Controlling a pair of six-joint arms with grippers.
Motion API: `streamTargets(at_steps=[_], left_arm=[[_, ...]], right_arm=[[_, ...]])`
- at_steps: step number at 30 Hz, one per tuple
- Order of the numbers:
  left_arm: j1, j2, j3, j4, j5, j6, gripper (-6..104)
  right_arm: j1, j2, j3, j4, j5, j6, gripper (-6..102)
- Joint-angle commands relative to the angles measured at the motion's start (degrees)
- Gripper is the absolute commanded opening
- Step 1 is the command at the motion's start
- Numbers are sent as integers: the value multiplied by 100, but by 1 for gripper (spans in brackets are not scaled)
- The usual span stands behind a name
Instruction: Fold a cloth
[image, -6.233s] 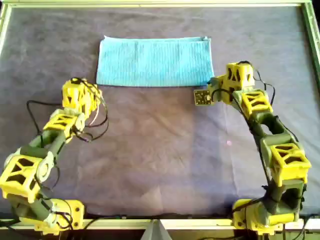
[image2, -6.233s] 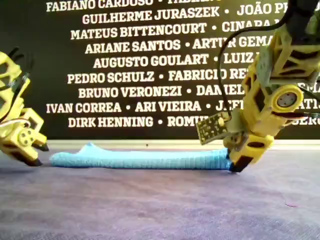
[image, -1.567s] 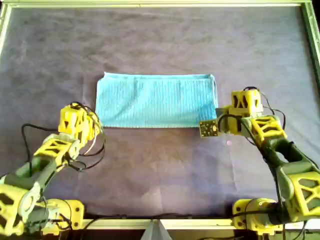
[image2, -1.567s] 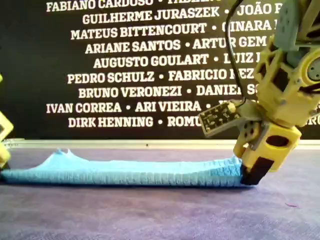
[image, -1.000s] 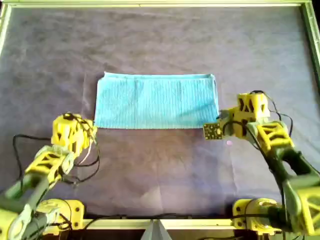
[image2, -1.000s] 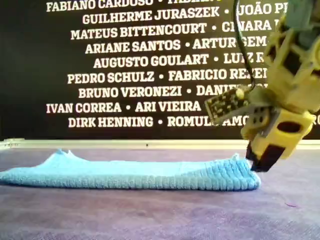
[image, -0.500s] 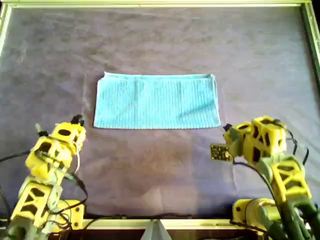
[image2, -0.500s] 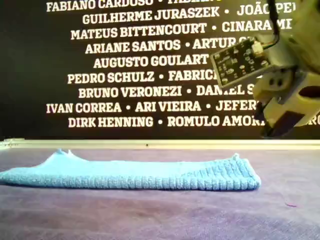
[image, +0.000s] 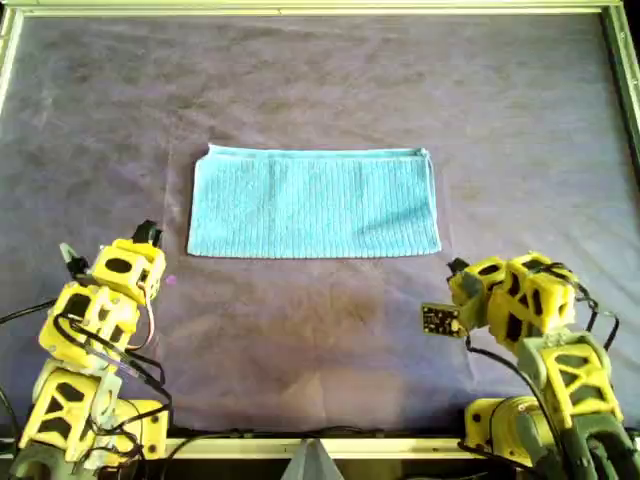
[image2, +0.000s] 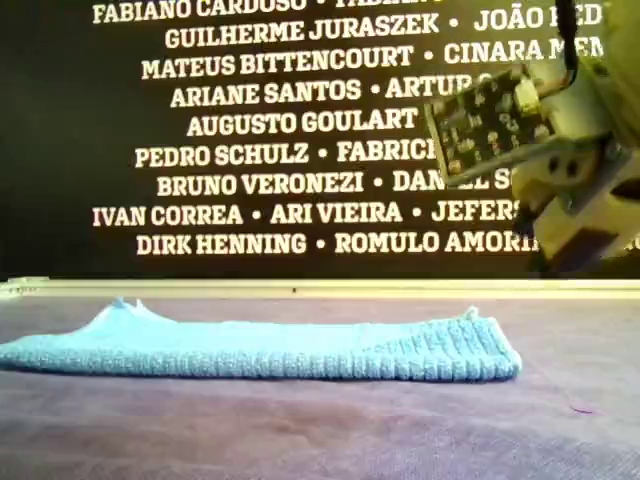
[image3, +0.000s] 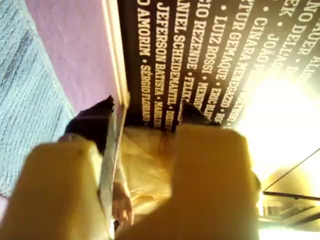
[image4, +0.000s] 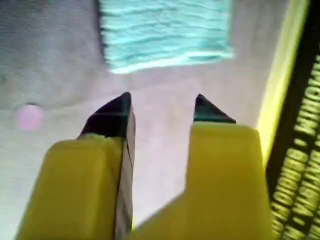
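Observation:
The cloth (image: 313, 203) is light blue and lies flat on the table as a wide rectangle, folded double; the exterior view shows it as a low strip (image2: 270, 350). Nothing holds it. My left gripper (image: 107, 244) hovers at the overhead view's lower left, pulled back from the cloth, with its fingers spread and empty (image3: 147, 105). My right gripper (image: 460, 275) sits at the overhead view's lower right, raised above the table (image2: 565, 250), also open and empty (image4: 162, 107). A corner of the cloth (image4: 165, 30) lies ahead of it.
A dark purple-grey cover (image: 320, 330) spans the table inside a pale yellow frame (image: 320, 8). A black banner with white names (image2: 300, 120) stands behind the far edge. A small pink speck (image4: 28, 116) lies on the cover near the right gripper.
Both grippers dragged the cloth toward the near side, let go of its near corners, then lifted and drew back to the overhead view's lower corners. The cloth now lies still.

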Motion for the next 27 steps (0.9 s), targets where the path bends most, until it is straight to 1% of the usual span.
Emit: streamTargets(at_steps=[1,3,4,5,8,11,12,14,20,24,26,27], left_arm=[[44,97,-79,-53,-44,26,48],[44,97,-79,-53,-44,26,48],[44,97,-79,-53,-44,26,48],[44,97,-79,-53,-44,26,48],[44,97,-79,-53,-44,26,48],[44,97,-79,-53,-44,26,48],[44,97,-79,-53,-44,26,48],[44,97,-79,-53,-44,26,48],[44,97,-79,-53,-44,26,47],[44,97,-79,-53,-44,26,47],[44,97,-79,-53,-44,26,47],[44,97,-79,-53,-44,26,47]], right_arm=[[-26,-1292,-914,-158,-18,-141,49],[-53,-2347,-1485,-158,-18,-325,52],[-53,-2804,-1775,-167,-26,-396,55],[-53,-3252,-2048,-167,-97,-439,59],[44,-4219,-2698,-167,-114,-466,71],[44,-4983,-3217,-167,-105,-475,78],[44,-5203,-3393,-167,-62,-475,79],[44,-5643,-3744,-167,-26,-475,80],[44,-6715,-4878,-149,-62,-483,80],[53,-7040,-5353,-141,-35,-483,79],[53,-7110,-5432,-132,-35,-475,76],[53,-7110,-5432,-132,-35,-475,72]])
